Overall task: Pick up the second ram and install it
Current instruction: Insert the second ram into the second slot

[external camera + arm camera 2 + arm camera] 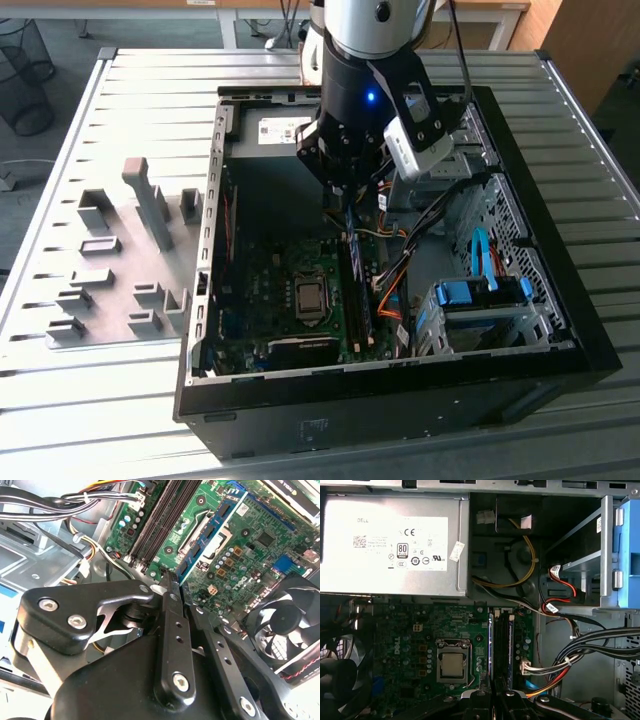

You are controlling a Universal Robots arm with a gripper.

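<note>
Fingers [172,587] of my gripper [350,205] clamp the second ram [207,535] edge-on above the motherboard [420,645]. I judge it should stay parallel to the empty slot [496,645] and go down straight.

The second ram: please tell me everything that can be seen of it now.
The second ram is a thin, long, blue-green circuit board with small dark chips along its face. It stands on edge, pinched at one end between the fingers of the claw. In the exterior view it hangs below the claw, over the memory slots of the motherboard inside the open computer case. Whether it touches a slot yet is unclear.
</note>
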